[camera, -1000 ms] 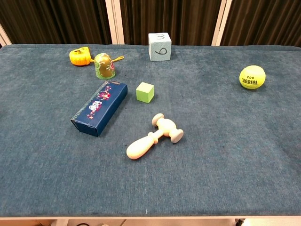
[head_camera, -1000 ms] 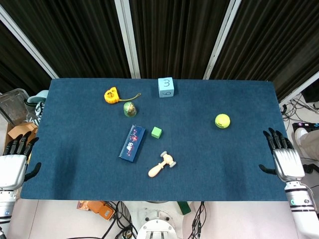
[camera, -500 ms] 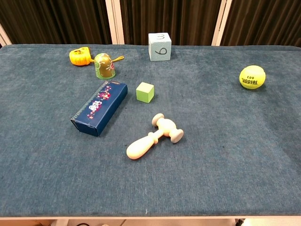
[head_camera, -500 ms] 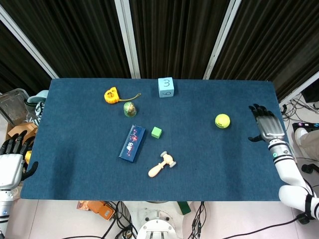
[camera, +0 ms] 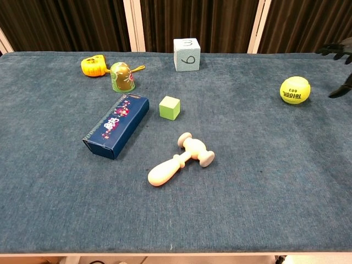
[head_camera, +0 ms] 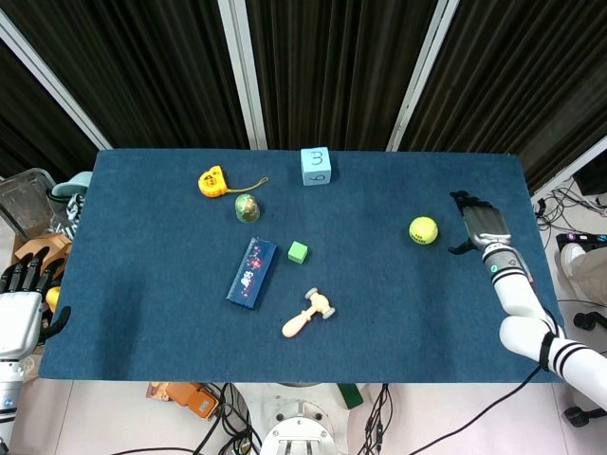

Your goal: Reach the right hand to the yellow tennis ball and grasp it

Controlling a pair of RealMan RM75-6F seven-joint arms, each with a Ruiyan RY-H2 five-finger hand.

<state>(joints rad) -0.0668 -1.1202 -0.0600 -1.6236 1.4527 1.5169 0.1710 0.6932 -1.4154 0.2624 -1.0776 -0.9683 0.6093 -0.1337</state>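
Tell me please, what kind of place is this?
Probably a robotics lab set up for recording. A table covered in blue cloth holds unrelated test objects, such as a tennis ball and a toy hammer. Black curtains hang behind, and loose cables lie on the floor.

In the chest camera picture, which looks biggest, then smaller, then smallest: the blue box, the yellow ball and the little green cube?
1. Blue box, plainly the largest.
2. Yellow tennis ball.
3. Green cube, clearly smaller than the ball.
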